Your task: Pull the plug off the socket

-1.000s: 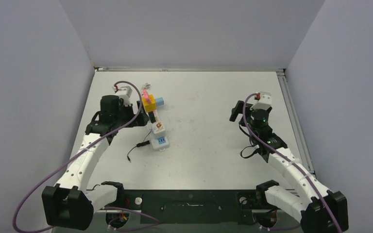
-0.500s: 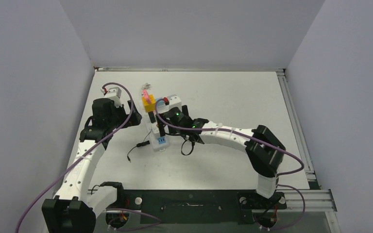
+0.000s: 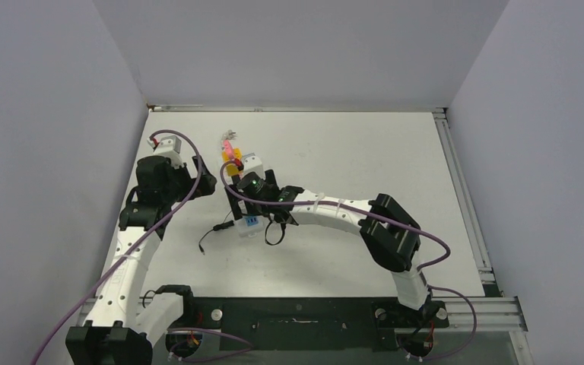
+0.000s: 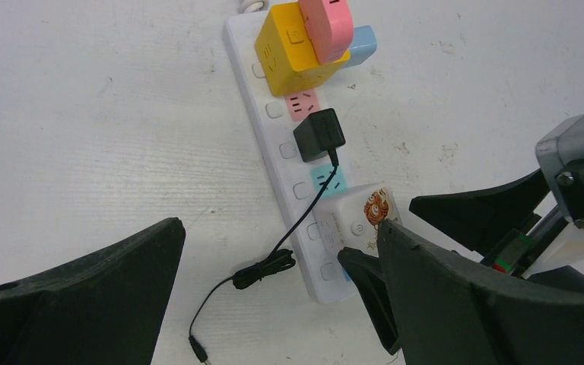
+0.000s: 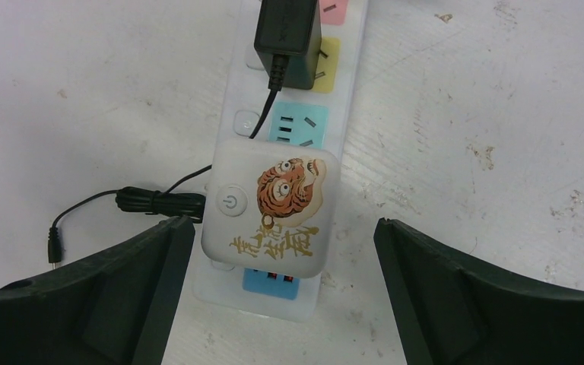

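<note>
The socket, a long white power strip, lies left of centre; it also shows in the left wrist view and the right wrist view. A white square plug with a tiger picture sits in it near the blue end outlet and also shows in the left wrist view. My right gripper is open, one finger on each side of this plug, the left finger close to it; in the top view this gripper is over the strip. My left gripper is open and empty, up left of the strip.
A black adapter is plugged in mid-strip, its thin black cord coiled on the table to the left. A yellow cube with pink and blue plugs sits at the far end.
My right arm has swung from the right side across to the strip and set its open fingers around the tiger plug. My left arm has drawn back to the left.
</note>
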Available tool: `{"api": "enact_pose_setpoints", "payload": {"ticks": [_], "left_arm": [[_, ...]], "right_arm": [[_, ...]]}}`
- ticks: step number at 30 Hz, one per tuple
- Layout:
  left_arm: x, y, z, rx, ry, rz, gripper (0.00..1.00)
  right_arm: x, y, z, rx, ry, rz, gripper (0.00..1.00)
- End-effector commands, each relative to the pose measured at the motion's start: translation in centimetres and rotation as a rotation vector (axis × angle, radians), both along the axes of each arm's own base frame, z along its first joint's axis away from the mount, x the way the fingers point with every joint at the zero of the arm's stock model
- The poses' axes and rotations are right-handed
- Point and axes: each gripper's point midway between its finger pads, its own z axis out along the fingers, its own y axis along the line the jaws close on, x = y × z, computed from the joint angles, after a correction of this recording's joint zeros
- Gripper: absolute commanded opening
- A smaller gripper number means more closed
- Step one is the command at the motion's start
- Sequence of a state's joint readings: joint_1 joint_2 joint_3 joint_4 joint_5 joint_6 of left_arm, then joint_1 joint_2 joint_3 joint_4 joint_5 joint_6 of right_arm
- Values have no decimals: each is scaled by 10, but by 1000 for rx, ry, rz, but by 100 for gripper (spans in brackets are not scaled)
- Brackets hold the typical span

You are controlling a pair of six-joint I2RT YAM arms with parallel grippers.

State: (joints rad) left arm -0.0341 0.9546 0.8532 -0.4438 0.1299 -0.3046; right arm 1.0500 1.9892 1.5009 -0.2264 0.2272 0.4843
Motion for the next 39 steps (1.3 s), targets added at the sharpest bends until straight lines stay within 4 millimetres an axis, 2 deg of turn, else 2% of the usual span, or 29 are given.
{"api": "enact_pose_setpoints", "payload": {"ticks": [1, 7, 9, 14, 17, 19, 20, 24, 27, 34, 39], "left_arm": [[2, 6, 13, 5, -54, 29, 96], [0, 7, 15, 4, -63, 37, 96], [1, 8, 15, 7, -60, 45, 96], [1, 10, 12, 11, -52, 55, 96], [1, 8, 9, 5, -44, 50, 96], [1, 6, 5, -3, -32, 40, 96], [2, 4, 4, -10, -28, 32, 96], [4, -7, -5, -34, 4, -6, 96], [3, -23, -13, -44, 33, -56, 96], [-2, -82, -37, -78, 122, -242, 96], [9, -124, -44, -269, 176, -344, 96]], "right_arm": [[3, 15, 13, 27, -21, -6, 95], [10, 16, -10, -38, 6, -60, 98], [12, 15, -12, -49, 3, -90, 95], [13, 7, -19, -70, -1, -122, 77], [16, -7, -20, -99, -10, -156, 55], [19, -18, -18, -96, -14, -172, 44], [19, -24, -18, -93, -13, -176, 40], [17, -47, -10, -73, -38, -162, 36], [11, -62, 4, -60, -74, -145, 30], [0, -103, 8, -2, -61, -166, 6], [-2, -113, 14, 132, -10, -180, 5]]}}
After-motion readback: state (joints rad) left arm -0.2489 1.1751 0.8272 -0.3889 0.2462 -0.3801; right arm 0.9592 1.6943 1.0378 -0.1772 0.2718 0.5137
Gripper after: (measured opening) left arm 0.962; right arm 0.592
